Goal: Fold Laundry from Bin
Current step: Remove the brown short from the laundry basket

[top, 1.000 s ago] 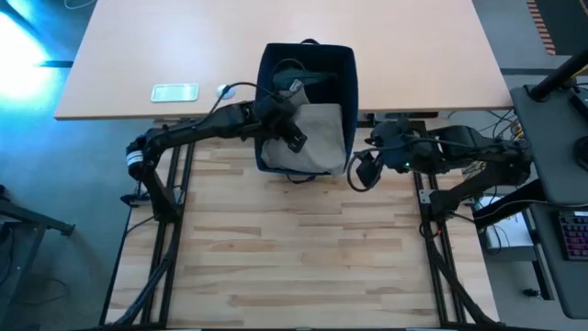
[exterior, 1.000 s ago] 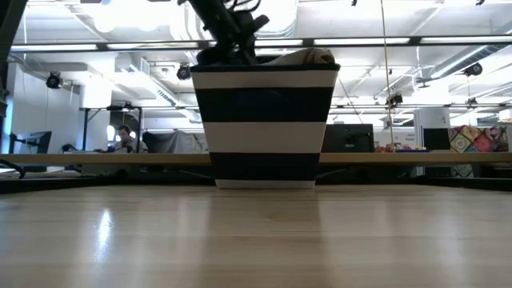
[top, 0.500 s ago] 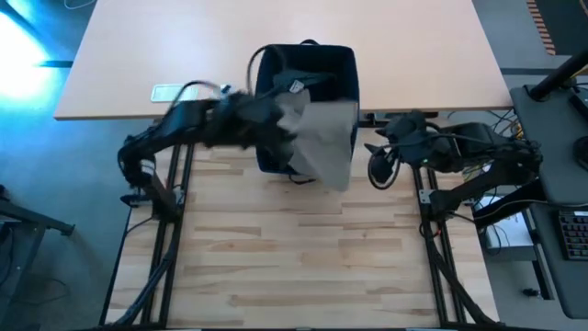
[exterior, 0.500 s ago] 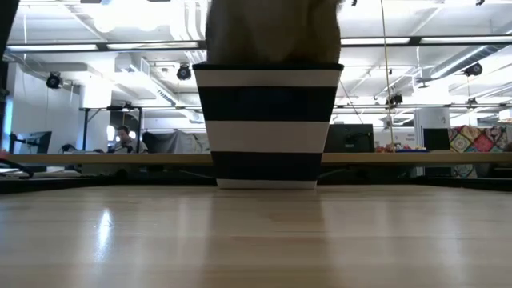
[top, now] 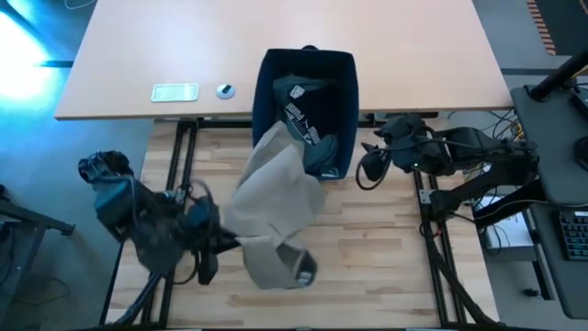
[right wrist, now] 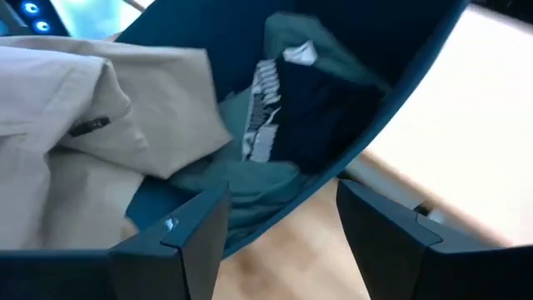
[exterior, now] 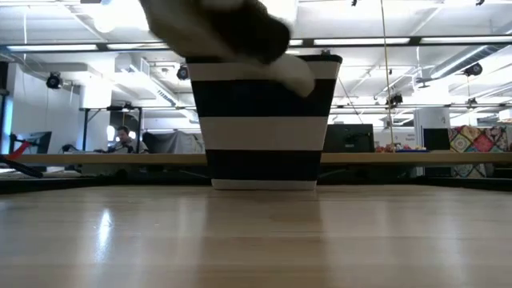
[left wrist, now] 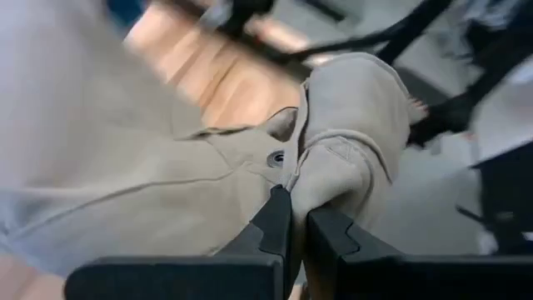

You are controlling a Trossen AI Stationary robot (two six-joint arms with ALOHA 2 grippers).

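The navy striped bin [top: 308, 110] [exterior: 268, 120] stands at the table's far middle. Teal and navy laundry [right wrist: 275, 125] with white lettering [top: 301, 119] lies inside it. A beige garment [top: 276, 207] stretches in the air from the bin's near rim toward the near left. My left gripper [top: 219, 246] [left wrist: 298, 212] is shut on it there. My right gripper [top: 366, 170] [right wrist: 283, 192] hovers open just right of the bin and holds nothing. My left gripper pinches a bunched fold of the beige garment [left wrist: 333, 179] between its two fingers, close to an edge with a button [left wrist: 275, 158]. The cloth is lifted clear of the table and spreads away from the fingers. Its far end [top: 278, 147] still lies over the bin's near rim.
Beyond the bin lies a lighter desk [top: 413, 55] with a small white flat device [top: 175, 92] and a small round thing [top: 225, 90]. The wooden table [top: 367, 267] stretches bare to the right of the garment and in front of it.
My left gripper has swung fast from inside the bin toward the table's near left, rising clearly. It has drawn the beige garment up and out of the bin. The garment now spans from the bin's near rim out over the table.
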